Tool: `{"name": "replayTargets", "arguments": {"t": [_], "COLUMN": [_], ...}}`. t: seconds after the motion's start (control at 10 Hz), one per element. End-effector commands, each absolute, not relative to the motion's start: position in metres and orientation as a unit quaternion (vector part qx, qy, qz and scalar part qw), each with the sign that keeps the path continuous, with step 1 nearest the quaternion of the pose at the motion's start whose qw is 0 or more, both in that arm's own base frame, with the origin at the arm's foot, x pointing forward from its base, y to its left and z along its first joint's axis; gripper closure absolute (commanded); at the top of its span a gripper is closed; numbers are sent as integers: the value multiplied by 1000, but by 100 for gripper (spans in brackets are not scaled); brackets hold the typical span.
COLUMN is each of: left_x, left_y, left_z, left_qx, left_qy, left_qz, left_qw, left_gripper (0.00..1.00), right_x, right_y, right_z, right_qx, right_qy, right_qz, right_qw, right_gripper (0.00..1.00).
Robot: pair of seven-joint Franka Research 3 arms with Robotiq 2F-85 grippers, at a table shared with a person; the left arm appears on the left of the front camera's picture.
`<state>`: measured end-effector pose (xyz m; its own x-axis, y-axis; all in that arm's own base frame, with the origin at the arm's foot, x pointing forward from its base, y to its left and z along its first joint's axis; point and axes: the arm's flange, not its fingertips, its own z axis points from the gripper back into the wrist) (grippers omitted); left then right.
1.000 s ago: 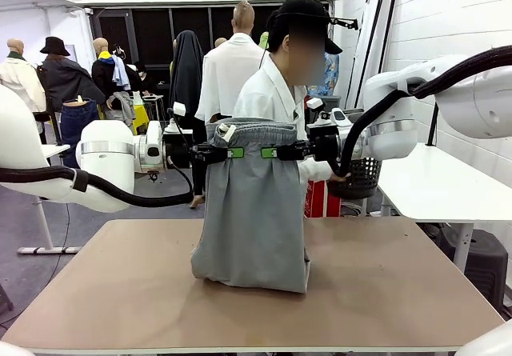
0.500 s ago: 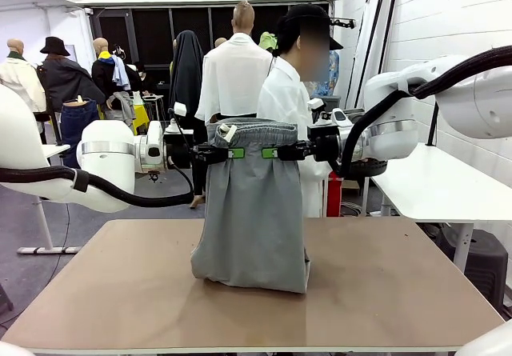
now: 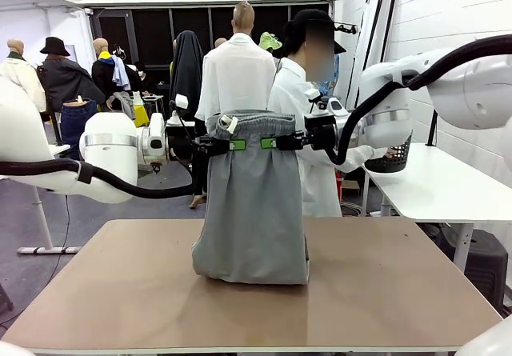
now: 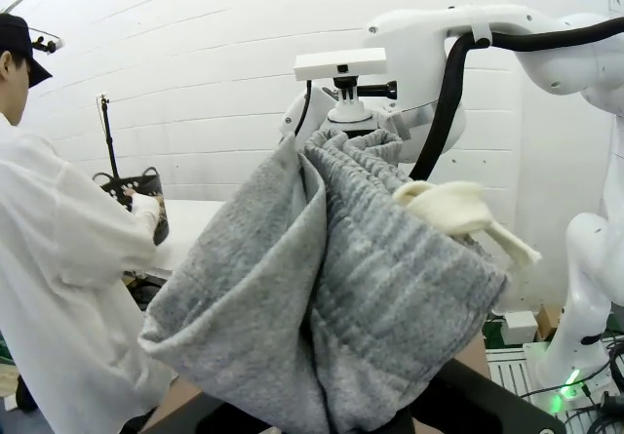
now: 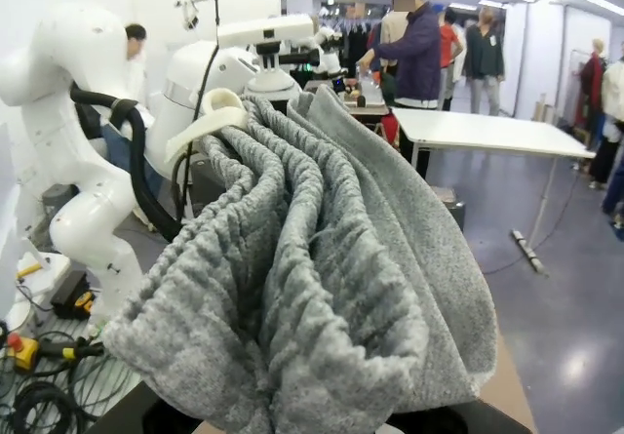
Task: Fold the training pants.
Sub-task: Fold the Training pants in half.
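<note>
The light-grey training pants [image 3: 252, 212] hang upright over the middle of the brown table [image 3: 384, 292], their folded lower end hanging clear of it. My left gripper [image 3: 232, 144] is shut on the left end of the gathered waistband, and my right gripper [image 3: 272, 142] is shut on the right end. The two grippers face each other, close together. In the left wrist view the bunched waistband [image 4: 331, 288] and a white drawstring [image 4: 458, 210] rise from the jaws. The right wrist view looks along the gathered grey cloth [image 5: 322, 258], whose drawstring [image 5: 210, 117] loops at the upper left.
A person in a white shirt [image 3: 308, 132] stands just behind the pants at the table's far edge. A black basket [image 3: 394, 160] and a white side table [image 3: 432, 184] are at the right. Bare tabletop lies on both sides of the pants.
Both grippers have risen a little with the waistband, and the pants' lower end has lifted slightly above the table. The person behind has shifted right.
</note>
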<state>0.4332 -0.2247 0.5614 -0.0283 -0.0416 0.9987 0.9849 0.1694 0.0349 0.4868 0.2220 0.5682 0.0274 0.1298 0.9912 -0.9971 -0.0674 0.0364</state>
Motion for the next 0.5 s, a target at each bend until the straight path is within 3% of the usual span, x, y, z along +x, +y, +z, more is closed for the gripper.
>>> {"name": "replayTargets", "arguments": {"t": [0.0,0.4], "left_x": [457,515], "left_y": [-234,-234], "left_z": [581,616], "left_qx": [-428,-389], "left_qy": [-540,-573], "left_qz": [-472,-471], "left_qw": [550,547], "left_gripper": [100,100], "right_x": [519,565], "right_y": [235,241], "right_z": [585,605], "right_qx": [494,479], "right_qy": [-428,-447], "right_qz": [555,561], "right_qw": [514,506], "right_gripper": [100,100]}}
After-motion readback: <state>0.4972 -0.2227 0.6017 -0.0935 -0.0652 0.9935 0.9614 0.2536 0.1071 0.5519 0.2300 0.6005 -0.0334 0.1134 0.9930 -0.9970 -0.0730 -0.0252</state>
